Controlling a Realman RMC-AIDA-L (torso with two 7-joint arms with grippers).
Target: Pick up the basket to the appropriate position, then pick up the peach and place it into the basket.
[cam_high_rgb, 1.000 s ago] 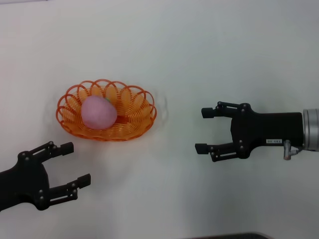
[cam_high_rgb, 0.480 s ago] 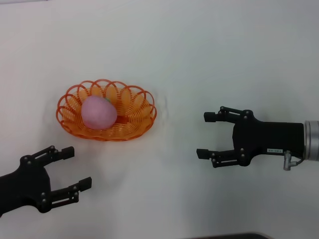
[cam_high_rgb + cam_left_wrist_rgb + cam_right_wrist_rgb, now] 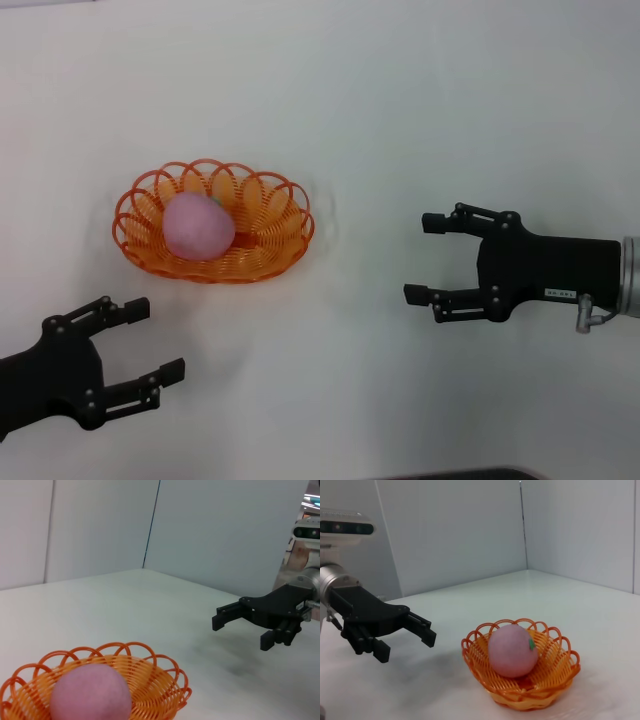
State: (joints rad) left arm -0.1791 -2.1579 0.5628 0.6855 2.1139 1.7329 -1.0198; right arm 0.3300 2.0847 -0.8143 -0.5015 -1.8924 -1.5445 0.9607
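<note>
The orange wire basket (image 3: 262, 252) stands on the white table, left of centre. The pale-pink peach (image 3: 197, 226) lies inside it, toward its left side. Both also show in the left wrist view, basket (image 3: 160, 677) and peach (image 3: 91, 694), and in the right wrist view, basket (image 3: 555, 677) and peach (image 3: 512, 650). My left gripper (image 3: 148, 342) is open and empty, near the front left, apart from the basket. My right gripper (image 3: 424, 258) is open and empty, to the right of the basket with a clear gap.
The white table (image 3: 400, 120) lies around the basket. Pale walls stand behind it in the wrist views. The right gripper shows far off in the left wrist view (image 3: 240, 622), the left gripper in the right wrist view (image 3: 405, 637).
My right gripper has drawn back to the right, away from the basket. My left gripper has stayed about where it was. Basket and peach have not moved.
</note>
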